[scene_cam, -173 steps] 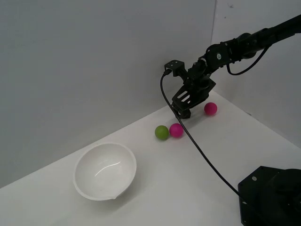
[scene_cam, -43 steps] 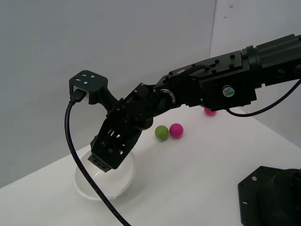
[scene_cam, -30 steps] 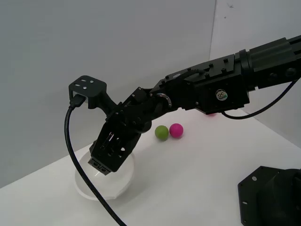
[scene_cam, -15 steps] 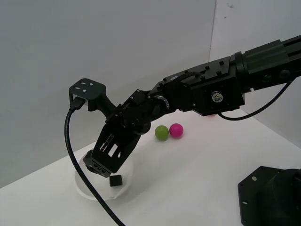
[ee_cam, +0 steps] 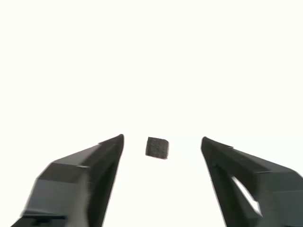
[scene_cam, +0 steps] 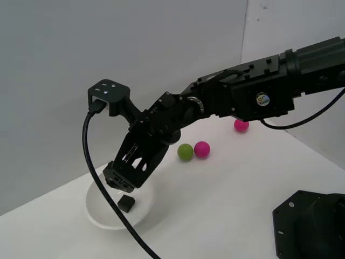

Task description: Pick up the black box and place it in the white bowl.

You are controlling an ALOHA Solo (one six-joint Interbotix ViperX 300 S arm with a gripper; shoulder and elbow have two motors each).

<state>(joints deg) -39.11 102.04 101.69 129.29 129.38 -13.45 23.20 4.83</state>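
Note:
The black box (scene_cam: 126,203) lies loose inside the white bowl (scene_cam: 98,216) at the exterior view's lower left. My gripper (scene_cam: 119,182) hangs just above the bowl, open and empty, with the box a little below its fingertips. In the wrist view the box (ee_cam: 157,147) sits apart between the two spread fingers (ee_cam: 90,175), against the washed-out white of the bowl; the gripper (ee_cam: 162,142) holds nothing.
A green ball (scene_cam: 185,152) and a pink ball (scene_cam: 202,149) sit together behind the bowl. Another pink ball (scene_cam: 241,125) lies further back by the wall. The robot base (scene_cam: 310,226) is at the lower right. A black cable (scene_cam: 108,189) hangs across the bowl.
The gripper carried the box from beside the balls to over the bowl, then opened. The box dropped into the bowl and the gripper has risen slightly.

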